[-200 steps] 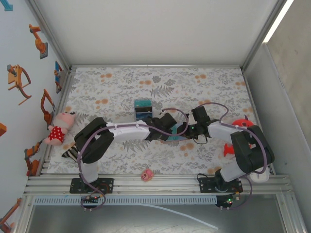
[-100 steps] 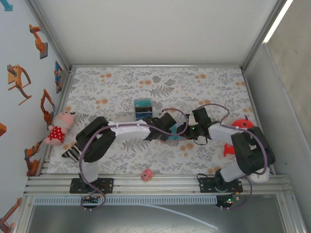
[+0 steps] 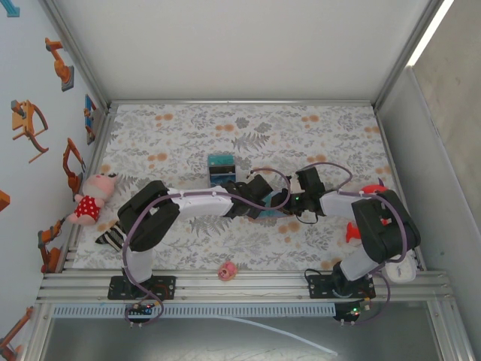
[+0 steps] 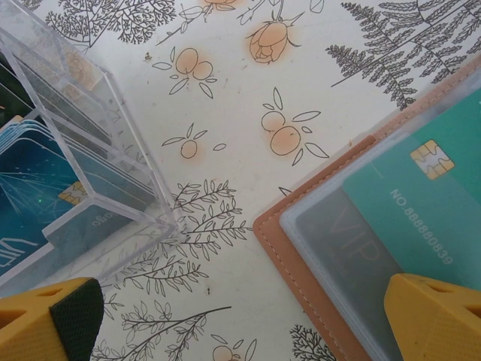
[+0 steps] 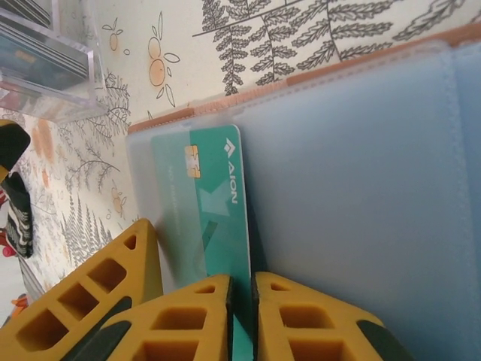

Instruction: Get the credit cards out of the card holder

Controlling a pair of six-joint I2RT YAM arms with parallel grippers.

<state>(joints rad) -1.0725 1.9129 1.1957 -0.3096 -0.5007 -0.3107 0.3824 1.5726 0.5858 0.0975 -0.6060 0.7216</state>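
Your right gripper (image 5: 242,292) is clenching the teal credit card (image 5: 214,199). In the right wrist view the card's lower end is running straight into the narrow slit between the two yellow fingers (image 5: 214,289) at the bottom centre of the frame. The card is lying on the open card holder (image 5: 361,173), chip end pointing up the frame. Its left strip is sitting under a frosted pocket and its right long edge is running along a pocket seam. The holder's tan border is showing just above it. A third yellow finger (image 5: 146,259) is resting at the lower left, just beside the card.

Your left gripper (image 4: 240,312) is standing released, its fingertips spread to the two bottom corners of the left wrist view. The right-hand tip is overlapping the holder's pocket, and the left-hand tip is sitting just below the clear box (image 4: 113,143), which is holding blue cards (image 4: 30,188). Between the box corner and the holder's tan corner, bare floral cloth (image 4: 248,60) is widening toward the top of the frame.

Overhead, both wrists are meeting mid-table with the box just to their upper left. Open cloth is stretching to the top edge. A pink toy (image 3: 227,270) is lying near the bottom edge and a plush doll (image 3: 90,197) is lying at the left edge, both well apart from the grippers.
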